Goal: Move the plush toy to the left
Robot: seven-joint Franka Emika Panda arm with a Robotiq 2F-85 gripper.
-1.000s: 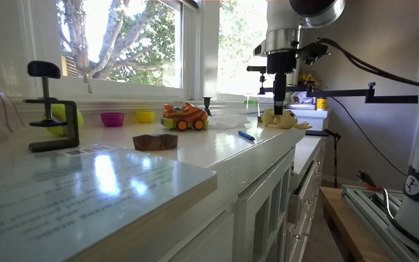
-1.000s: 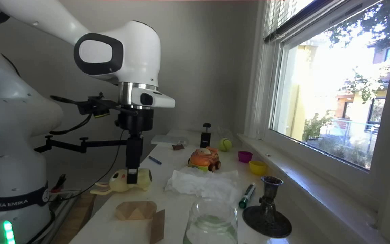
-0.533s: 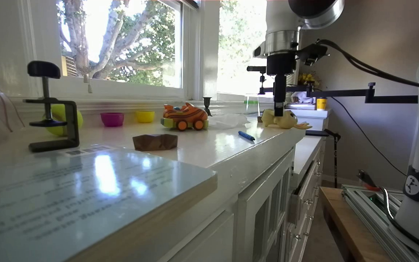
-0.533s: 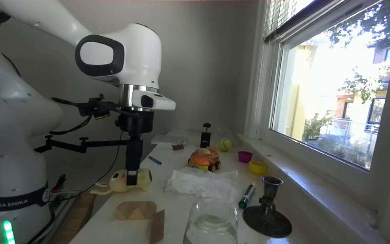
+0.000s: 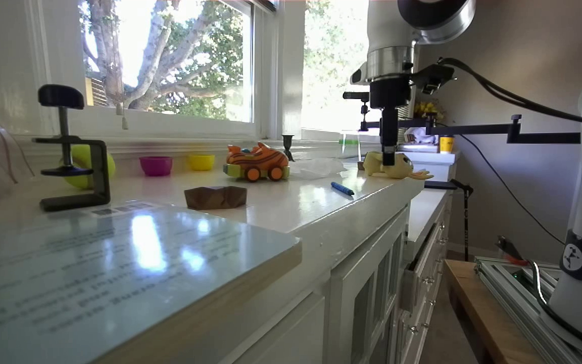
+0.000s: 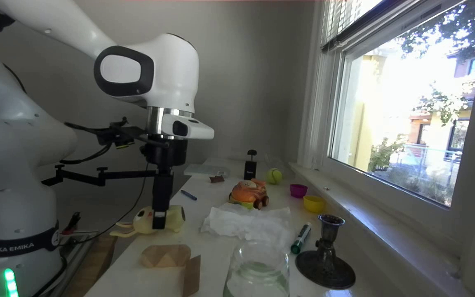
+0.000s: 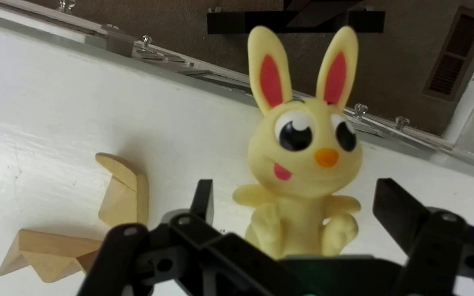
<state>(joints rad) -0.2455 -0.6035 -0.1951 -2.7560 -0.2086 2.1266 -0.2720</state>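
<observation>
The plush toy, a pale yellow rabbit (image 7: 303,164), lies on its back on the white counter (image 7: 187,119). Its ears reach past the counter edge in the wrist view. It shows in both exterior views (image 5: 371,164) (image 6: 140,222). My gripper (image 7: 294,195) is open, with a finger (image 7: 205,197) on each side of the toy's body and visible gaps between fingers and toy. In both exterior views the gripper (image 5: 388,159) (image 6: 159,222) points straight down at the toy and covers part of its middle. The toy's lower end is hidden behind the gripper in the wrist view.
Brown folded pieces (image 7: 124,193) lie beside the toy. Crumpled white sheet (image 6: 248,222), glass jar (image 6: 258,272), green marker (image 6: 301,238) and dark candle holder (image 6: 326,258) stand nearby. An orange toy car (image 5: 256,163), blue crayon (image 5: 342,188) and clamp (image 5: 101,172) are further along the counter.
My gripper has moved down a little, its tips now lower over the toy's middle. The toy has not moved.
</observation>
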